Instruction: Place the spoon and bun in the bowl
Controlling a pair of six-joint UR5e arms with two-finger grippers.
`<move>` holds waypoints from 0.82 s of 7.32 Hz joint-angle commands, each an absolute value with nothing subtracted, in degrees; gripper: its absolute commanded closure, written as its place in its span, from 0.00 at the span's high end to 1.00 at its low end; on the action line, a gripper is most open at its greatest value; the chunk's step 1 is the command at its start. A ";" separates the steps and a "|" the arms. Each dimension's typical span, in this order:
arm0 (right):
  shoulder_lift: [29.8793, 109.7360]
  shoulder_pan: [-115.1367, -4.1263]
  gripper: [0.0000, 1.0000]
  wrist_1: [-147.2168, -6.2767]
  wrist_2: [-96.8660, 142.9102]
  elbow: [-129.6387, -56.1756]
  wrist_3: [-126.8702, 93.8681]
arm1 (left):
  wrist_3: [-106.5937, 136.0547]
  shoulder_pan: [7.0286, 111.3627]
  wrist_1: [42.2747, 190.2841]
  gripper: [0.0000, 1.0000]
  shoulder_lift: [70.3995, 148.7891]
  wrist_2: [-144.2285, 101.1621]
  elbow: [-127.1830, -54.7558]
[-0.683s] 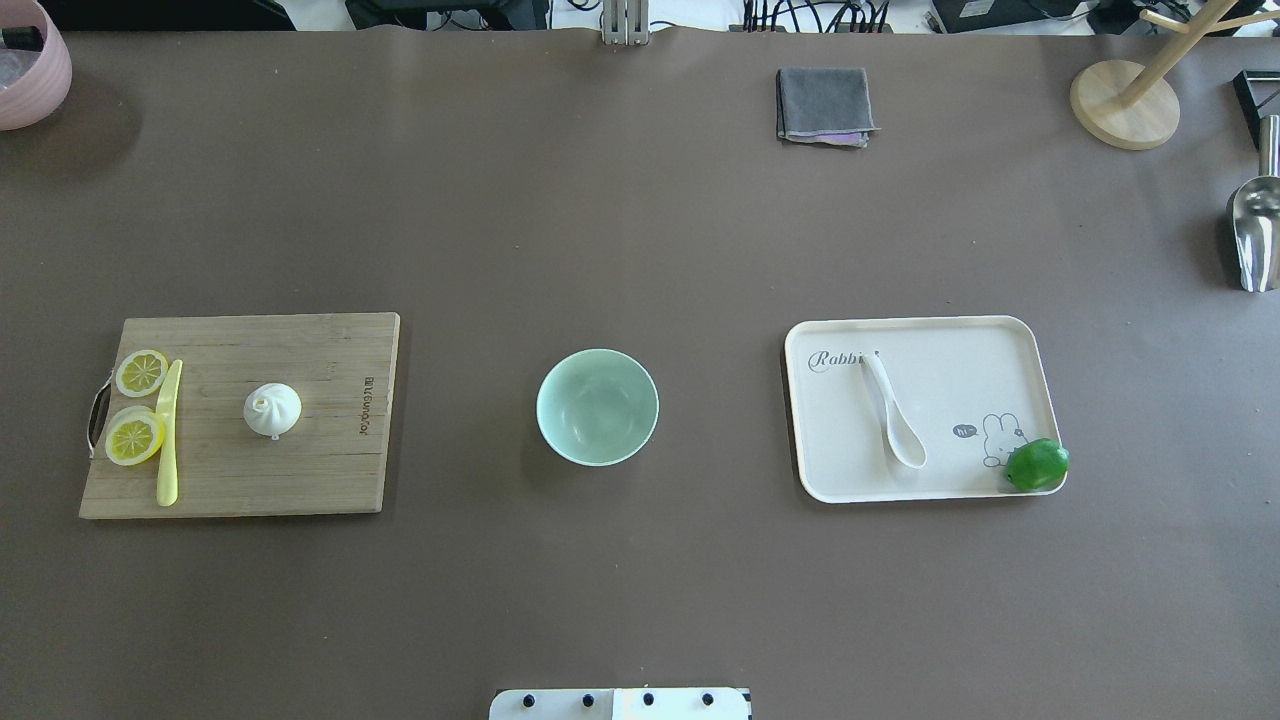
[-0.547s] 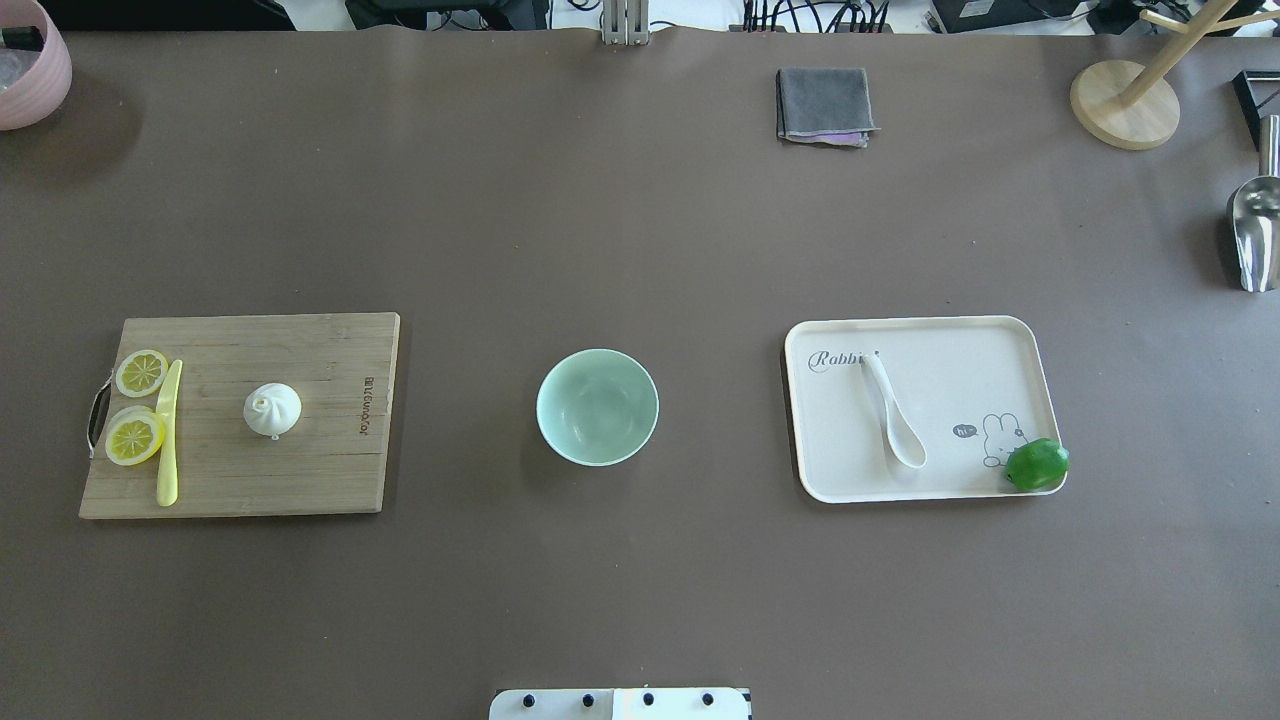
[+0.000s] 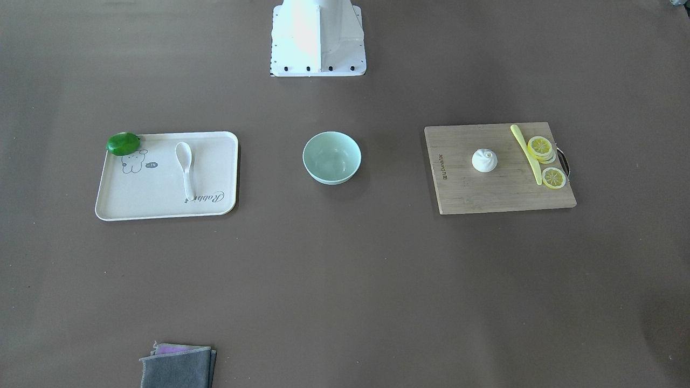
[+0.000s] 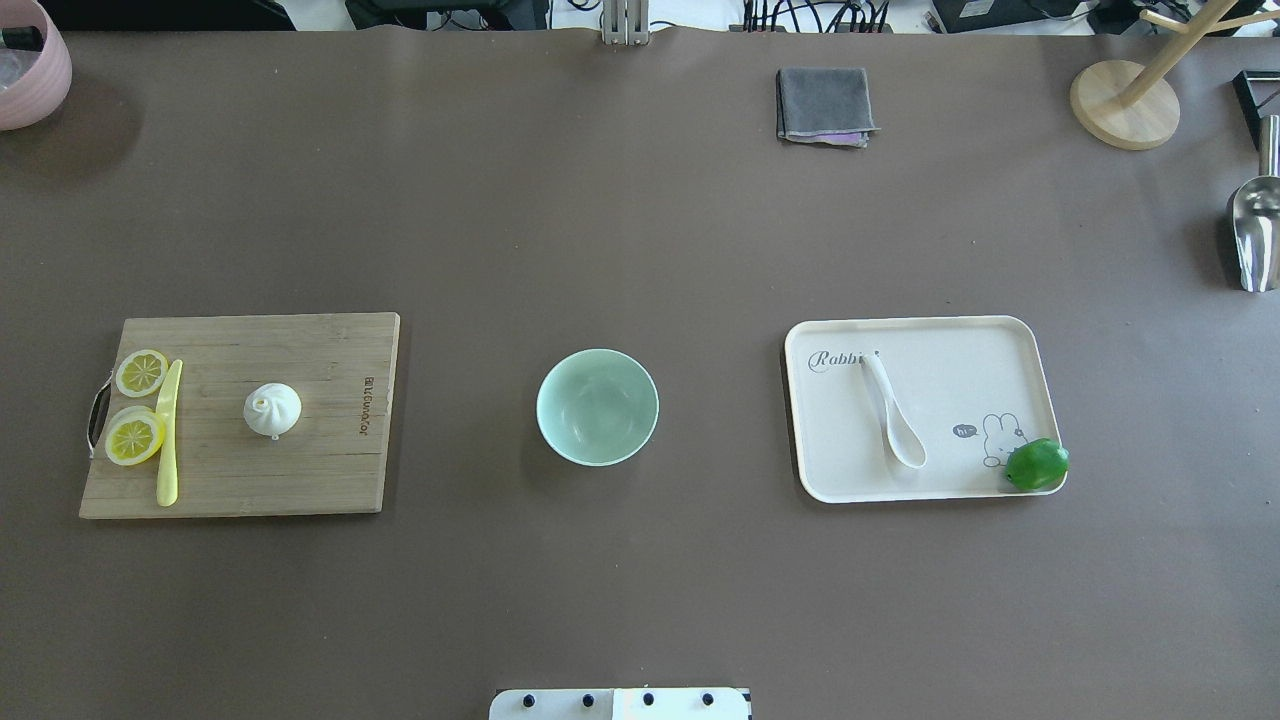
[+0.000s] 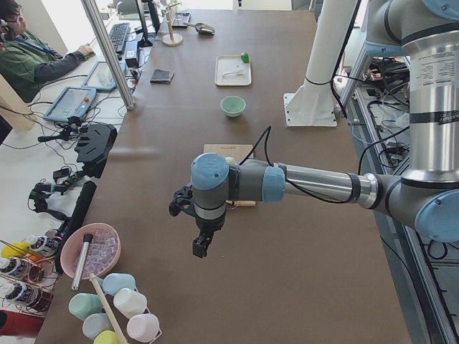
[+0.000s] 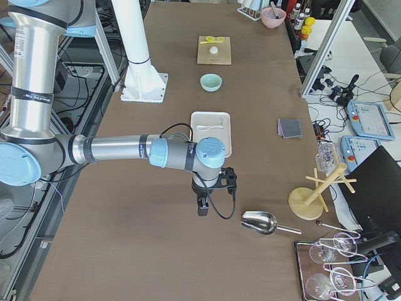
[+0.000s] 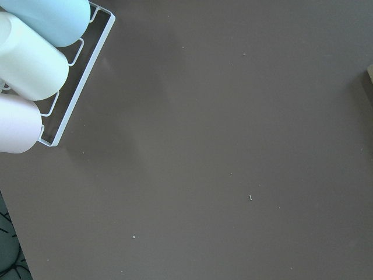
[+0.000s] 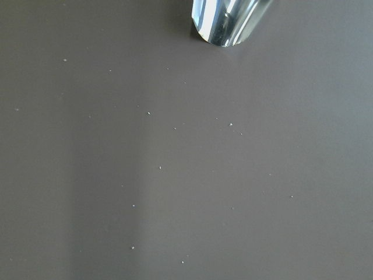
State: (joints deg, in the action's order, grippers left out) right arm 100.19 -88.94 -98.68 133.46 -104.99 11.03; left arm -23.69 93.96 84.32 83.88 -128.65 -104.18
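The white spoon (image 4: 893,420) lies on the cream tray (image 4: 1000,350) at the right, but at the left in the front view (image 3: 186,167). The white bun (image 4: 272,409) sits on the wooden cutting board (image 4: 330,470) at the left. The empty mint-green bowl (image 4: 597,406) stands between them at the table's middle. My left gripper (image 5: 201,247) shows only in the exterior left view, past the board toward the table's end. My right gripper (image 6: 202,208) shows only in the exterior right view, past the tray. I cannot tell whether either is open or shut.
Two lemon slices (image 4: 136,405) and a yellow knife (image 4: 168,432) lie on the board's left side. A green lime (image 4: 1037,465) sits on the tray's corner. A grey cloth (image 4: 825,105), a metal scoop (image 4: 1255,225), a wooden rack (image 4: 1125,100) and a pink bowl (image 4: 30,65) stand along the far edges.
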 commanded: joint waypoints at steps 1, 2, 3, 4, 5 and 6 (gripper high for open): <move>100.98 -89.03 1.00 -86.99 137.28 -104.85 10.81 | -23.47 93.96 84.72 0.99 84.64 -128.76 -106.59; 100.99 -89.03 1.00 -81.09 137.29 -104.85 10.03 | -23.38 93.96 87.86 0.99 84.81 -128.76 -107.39; 100.29 -89.03 1.00 -78.34 137.29 -105.29 7.76 | -23.03 93.96 92.76 0.99 85.08 -129.89 -107.23; 98.80 -88.95 1.00 -75.87 137.29 -105.55 5.56 | -22.94 93.96 98.47 0.99 85.17 -131.56 -106.18; 97.75 -87.55 1.00 -73.76 137.37 -105.56 5.28 | -21.03 93.96 104.62 0.99 85.60 -131.75 -102.95; 96.34 -86.58 0.99 -73.39 137.37 -105.82 3.53 | -15.87 93.96 107.98 0.99 85.78 -132.88 -102.14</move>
